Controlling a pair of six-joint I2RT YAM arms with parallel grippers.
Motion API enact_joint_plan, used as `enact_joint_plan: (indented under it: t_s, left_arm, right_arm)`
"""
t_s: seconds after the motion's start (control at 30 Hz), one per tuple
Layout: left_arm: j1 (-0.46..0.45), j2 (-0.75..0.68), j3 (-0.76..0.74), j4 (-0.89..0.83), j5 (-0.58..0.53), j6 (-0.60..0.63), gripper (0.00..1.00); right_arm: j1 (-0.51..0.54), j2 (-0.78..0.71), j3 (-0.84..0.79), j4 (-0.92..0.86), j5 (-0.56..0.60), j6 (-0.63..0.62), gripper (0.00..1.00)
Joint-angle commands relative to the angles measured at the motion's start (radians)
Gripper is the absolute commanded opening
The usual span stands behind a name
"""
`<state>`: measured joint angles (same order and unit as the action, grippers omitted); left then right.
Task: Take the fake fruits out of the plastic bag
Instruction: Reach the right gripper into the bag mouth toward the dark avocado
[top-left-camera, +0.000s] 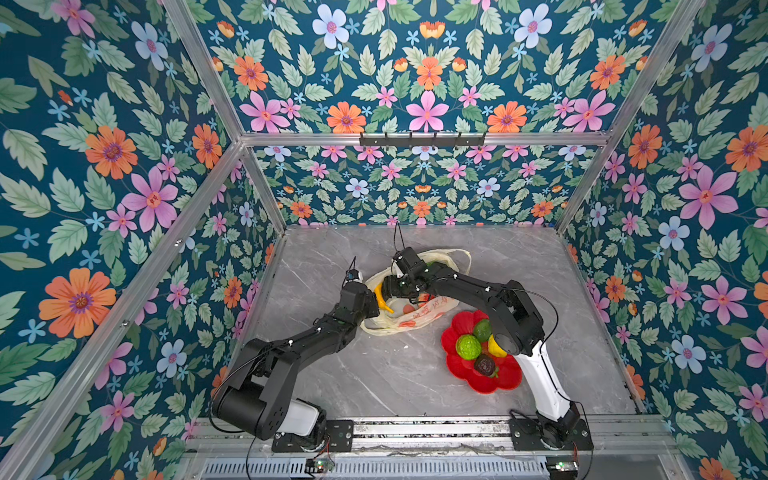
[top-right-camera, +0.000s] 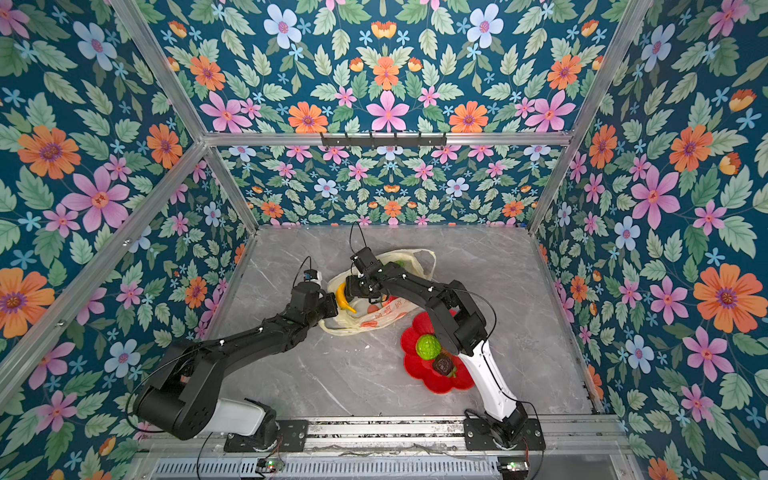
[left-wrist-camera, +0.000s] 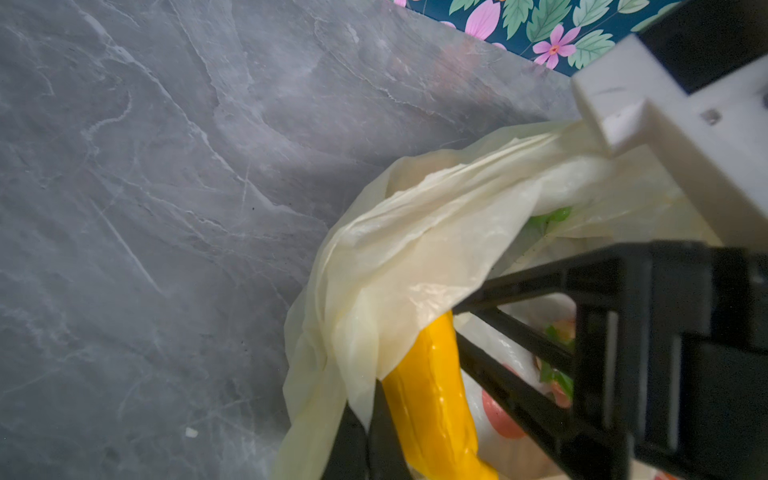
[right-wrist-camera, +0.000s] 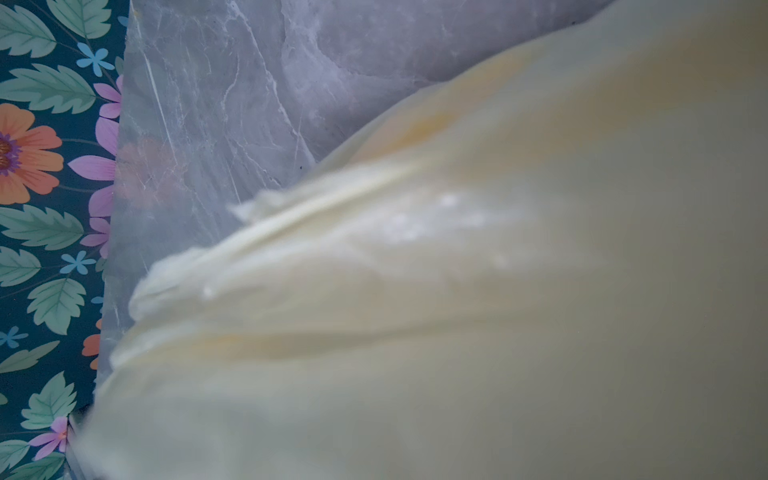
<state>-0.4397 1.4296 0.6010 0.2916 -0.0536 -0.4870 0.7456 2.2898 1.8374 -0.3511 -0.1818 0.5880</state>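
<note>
Your left gripper (left-wrist-camera: 365, 440) is pinched on the left rim of the plastic bag (top-left-camera: 419, 323), its forearm reaching in low from the near left. Your right gripper (left-wrist-camera: 455, 328) is spread wide inside the bag's mouth. Its tips sit just beside the yellow banana (left-wrist-camera: 432, 395), and its arm bends over the red plate (top-left-camera: 503, 380). The bag lies crumpled in the middle of the table (top-left-camera: 374, 374), cream and translucent.

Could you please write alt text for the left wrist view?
A yellow banana pokes out from under the rim of a cream plastic bag pinched by the left gripper, beside the black right gripper. Grey marble table lies behind.
</note>
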Motion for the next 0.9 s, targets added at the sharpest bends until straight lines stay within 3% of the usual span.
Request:
enact_joint_plan:
  t_s: [0.0,0.5,0.7,0.87]
  left_arm:
    - [0.001,-0.005,0.001,0.005,0.014,0.005,0.01]
    - [-0.001,-0.053,-0.027,0.032,0.007,0.011,0.01]
    - [-0.001,-0.062,-0.030,0.028,-0.012,0.010,0.01]
    - [-0.001,-0.054,-0.025,0.016,-0.026,0.010,0.01]
  right_arm:
    - [0.006,-0.001,0.005,0.033,-0.032,-0.022,0.75]
    - [0.007,0.124,0.181,-0.142,0.064,-0.015,0.75]
    - [0.007,0.057,0.123,-0.164,0.180,-0.011,0.64]
    - [0.009,0.007,0.062,-0.100,0.160,-0.020,0.58]
